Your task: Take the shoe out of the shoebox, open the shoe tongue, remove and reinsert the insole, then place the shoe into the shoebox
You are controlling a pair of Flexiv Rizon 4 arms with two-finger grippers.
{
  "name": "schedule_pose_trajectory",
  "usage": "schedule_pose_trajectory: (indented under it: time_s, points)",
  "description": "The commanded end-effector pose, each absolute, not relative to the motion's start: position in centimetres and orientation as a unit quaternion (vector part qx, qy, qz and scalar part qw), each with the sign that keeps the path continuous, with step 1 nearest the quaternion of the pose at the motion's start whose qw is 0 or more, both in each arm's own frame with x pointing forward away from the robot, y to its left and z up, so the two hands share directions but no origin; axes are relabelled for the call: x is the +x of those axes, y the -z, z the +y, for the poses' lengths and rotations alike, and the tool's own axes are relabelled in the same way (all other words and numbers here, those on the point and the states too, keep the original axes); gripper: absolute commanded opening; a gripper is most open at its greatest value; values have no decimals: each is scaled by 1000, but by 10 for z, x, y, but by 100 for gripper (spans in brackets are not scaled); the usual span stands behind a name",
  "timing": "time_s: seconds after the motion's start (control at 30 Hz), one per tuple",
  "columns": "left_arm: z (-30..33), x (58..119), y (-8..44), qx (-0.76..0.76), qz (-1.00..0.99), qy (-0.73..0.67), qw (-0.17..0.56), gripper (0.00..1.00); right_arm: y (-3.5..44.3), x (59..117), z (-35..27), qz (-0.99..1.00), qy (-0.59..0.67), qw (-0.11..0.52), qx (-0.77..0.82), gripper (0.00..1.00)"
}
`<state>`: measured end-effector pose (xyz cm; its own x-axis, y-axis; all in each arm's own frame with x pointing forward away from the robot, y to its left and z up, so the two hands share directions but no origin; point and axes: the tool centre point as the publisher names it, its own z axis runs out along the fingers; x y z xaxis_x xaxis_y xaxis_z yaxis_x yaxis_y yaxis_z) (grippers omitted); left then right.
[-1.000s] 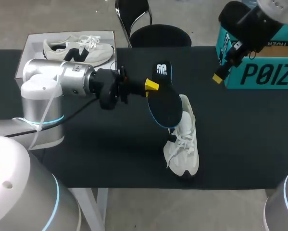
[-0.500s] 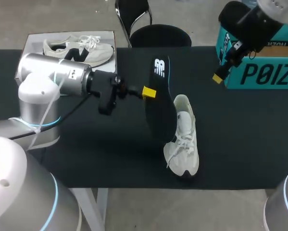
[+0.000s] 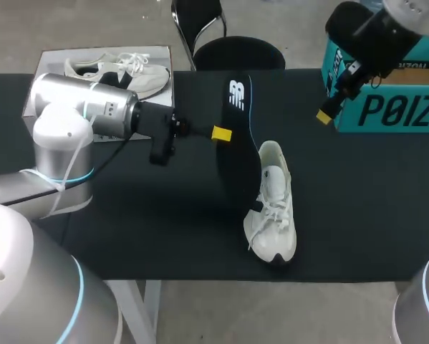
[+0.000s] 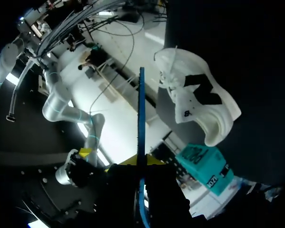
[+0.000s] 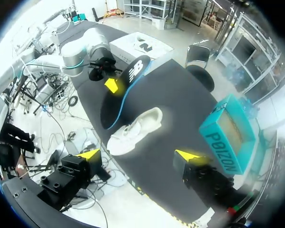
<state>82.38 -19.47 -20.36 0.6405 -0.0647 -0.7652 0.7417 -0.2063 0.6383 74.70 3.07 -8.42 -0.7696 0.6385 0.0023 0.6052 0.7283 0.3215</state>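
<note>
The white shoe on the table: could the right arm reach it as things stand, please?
Probably yes. The right arm's fingers stand open above the table, with nothing between them and the shoe; the insole, held in the left arm's fingers, is at its other side.

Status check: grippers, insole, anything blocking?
Left gripper shut on insole, held roughly flat over the table. Right gripper open, up by the teal box. Shoe beside the insole, opening unblocked.

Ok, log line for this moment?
left hand: shut on insole, held roughly flat above table | right hand: open, empty, raised | shoe: on table beside insole | reinsertion not yet done
</note>
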Motion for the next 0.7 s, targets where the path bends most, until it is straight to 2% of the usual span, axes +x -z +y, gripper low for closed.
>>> schedule_pose_trajectory:
  time_s: [0.03, 0.4, 0.7]
  points:
    - [-206, 843, 218, 646, 285, 409, 578, 0, 85, 748, 31, 928, -153, 53, 335, 100]
    - [-216, 862, 219, 652, 284, 398, 579, 0, 85, 748, 31, 928, -153, 53, 335, 100]
    - [-218, 891, 200, 662, 282, 387, 577, 0, 85, 748, 31, 928, -153, 53, 335, 100]
